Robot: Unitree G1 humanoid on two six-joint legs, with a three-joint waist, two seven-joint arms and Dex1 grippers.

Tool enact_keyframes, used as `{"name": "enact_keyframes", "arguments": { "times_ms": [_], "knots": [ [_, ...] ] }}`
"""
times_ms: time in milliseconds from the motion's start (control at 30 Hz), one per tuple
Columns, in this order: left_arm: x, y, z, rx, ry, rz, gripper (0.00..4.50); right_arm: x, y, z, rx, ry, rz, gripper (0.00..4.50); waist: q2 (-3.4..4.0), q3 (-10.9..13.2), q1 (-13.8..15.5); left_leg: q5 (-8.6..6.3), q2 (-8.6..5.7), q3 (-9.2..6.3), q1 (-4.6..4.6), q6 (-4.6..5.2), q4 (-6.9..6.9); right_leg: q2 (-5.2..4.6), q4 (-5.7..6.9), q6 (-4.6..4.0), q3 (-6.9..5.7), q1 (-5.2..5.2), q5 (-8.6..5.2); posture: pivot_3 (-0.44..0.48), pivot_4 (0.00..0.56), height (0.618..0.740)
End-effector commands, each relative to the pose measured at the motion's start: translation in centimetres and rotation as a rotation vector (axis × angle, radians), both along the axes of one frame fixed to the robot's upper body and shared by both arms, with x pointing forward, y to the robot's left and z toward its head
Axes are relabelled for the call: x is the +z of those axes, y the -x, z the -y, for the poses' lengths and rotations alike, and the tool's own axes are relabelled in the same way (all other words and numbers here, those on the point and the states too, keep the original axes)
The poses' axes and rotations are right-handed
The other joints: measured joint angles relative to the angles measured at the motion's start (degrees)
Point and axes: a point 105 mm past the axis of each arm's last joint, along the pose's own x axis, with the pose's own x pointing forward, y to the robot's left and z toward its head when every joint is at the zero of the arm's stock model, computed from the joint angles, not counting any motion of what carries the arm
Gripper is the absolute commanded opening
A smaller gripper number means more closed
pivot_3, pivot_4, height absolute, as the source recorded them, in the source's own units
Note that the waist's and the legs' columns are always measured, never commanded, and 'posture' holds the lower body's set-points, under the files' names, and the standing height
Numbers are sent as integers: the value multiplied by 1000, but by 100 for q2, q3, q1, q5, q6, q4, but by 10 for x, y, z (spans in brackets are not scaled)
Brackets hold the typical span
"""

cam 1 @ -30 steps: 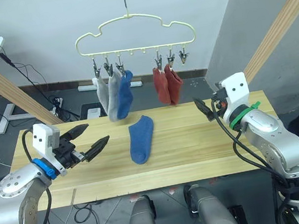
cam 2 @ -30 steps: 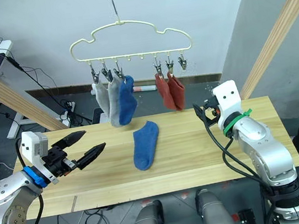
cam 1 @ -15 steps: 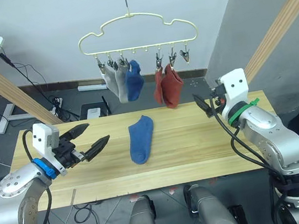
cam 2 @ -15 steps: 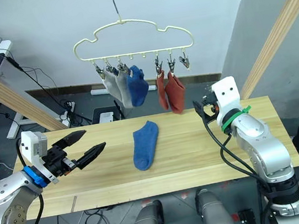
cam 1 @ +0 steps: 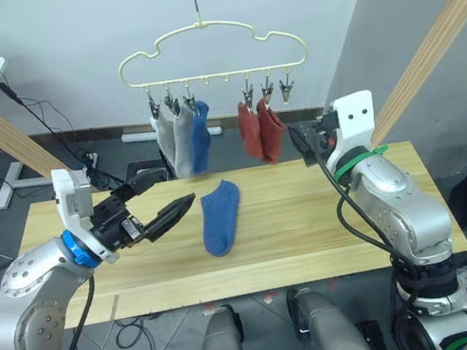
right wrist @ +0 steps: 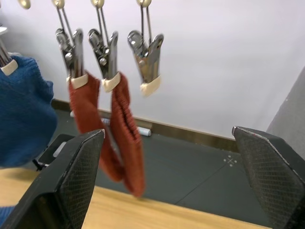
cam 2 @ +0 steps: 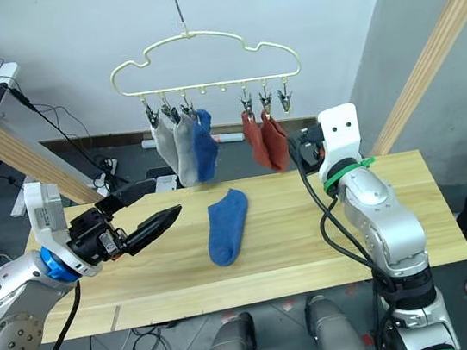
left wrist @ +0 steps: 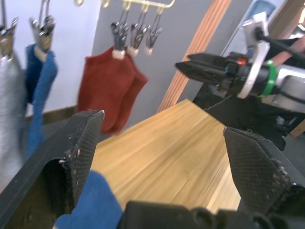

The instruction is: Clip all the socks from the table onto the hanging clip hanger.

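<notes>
While five socks hang clipped, one blue sock lies on the table.

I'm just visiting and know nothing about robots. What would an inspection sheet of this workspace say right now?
Surface: light wooden table, long planks, visible grain.
Job's things: one blue sock lies flat on the table; the pale yellow clip hanger holds two grey socks, one hanging blue sock and two rust-red socks; the rightmost clip is empty.
Clutter: nothing seen on the table.
Grippers: left gripper open, above the table beside the lying sock, holding nothing; right gripper open, holding nothing, facing the red socks and the empty clip.
Cables: black cables on the floor behind the table.
Surroundings: white wall, slanting wooden poles, dark floor.
</notes>
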Motion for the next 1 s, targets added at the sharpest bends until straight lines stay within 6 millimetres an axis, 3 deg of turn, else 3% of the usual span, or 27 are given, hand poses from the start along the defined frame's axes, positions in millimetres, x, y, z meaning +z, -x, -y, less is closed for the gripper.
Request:
{"name": "enact_keyframes", "arguments": {
  "times_ms": [33, 400, 533, 1000],
  "knots": [
    [14, 6, 8, -35, 1, 82, 4473, 15, 1, -1, -18, -20, 66, 4500, 0, 0, 0, 0, 0, 0, 0, 0, -1, 0, 0, 0, 0, 0, 0, 59, 331, 740],
    [26, 1, 13, -48, 40, 130, 4473, 29, -7, -13, -35, -50, 125, 4500, 0, 0, 1, 0, -1, -1, -1, 0, -1, 0, -2, 0, -1, 0, 0, 63, 327, 740],
    [25, 2, 13, -53, 33, 132, 4500, 34, -11, -18, -33, -65, 140, 3632, 0, 0, 1, 0, -1, 0, -1, 0, -2, 0, -3, 0, 0, 0, 0, 66, 319, 740],
    [33, -2, 20, -62, 62, 157, 4500, 41, -22, -19, -97, -54, 179, 3632, 0, 0, 2, 0, -1, -1, -1, 0, -3, 0, -3, 0, -2, 0, 0, 67, 318, 740]
  ]
}}
